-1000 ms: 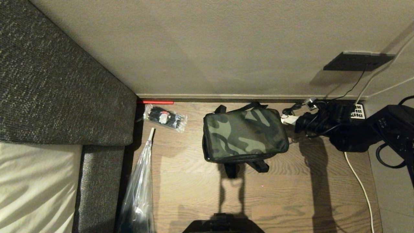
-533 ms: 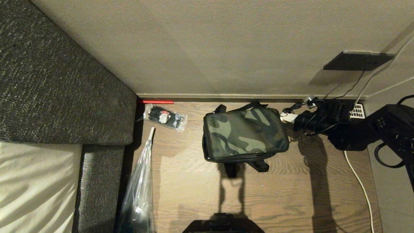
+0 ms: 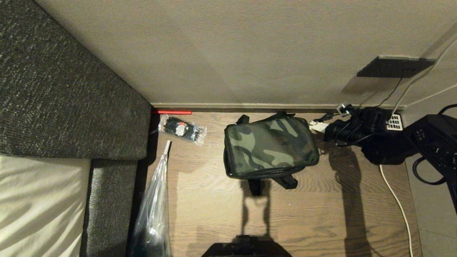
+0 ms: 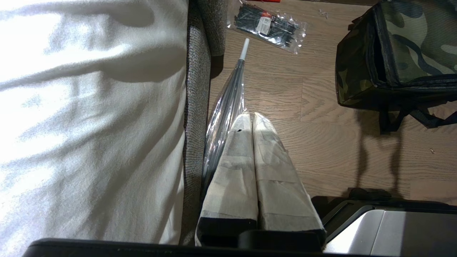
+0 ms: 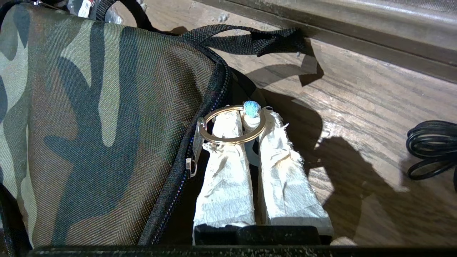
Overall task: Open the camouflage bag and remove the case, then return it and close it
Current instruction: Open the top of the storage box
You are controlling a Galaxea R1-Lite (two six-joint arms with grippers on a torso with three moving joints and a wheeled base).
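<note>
A: Head view first. Where's the camouflage bag?

B: Centre of the frame, flat on the wooden floor, lid down, black straps sticking out at its upper and lower edges. The case isn't visible anywhere.

A: And the arms?

B: The right gripper is at the bag's upper right corner, its black arm coming in from the right edge. A clear packet of black ties lies in the upper left part of the floor, well apart from the bag.

A: Left wrist view?

B: The left gripper sits lower centre, taped fingers pressed together on nothing. The bag is in the upper right corner, the packet at top centre.

A: Right wrist view?

B: The right gripper is at centre, its wrapped fingers pinched together on a brass key ring hooked to the zip at the bag's edge. The bag fills the left half.
</note>
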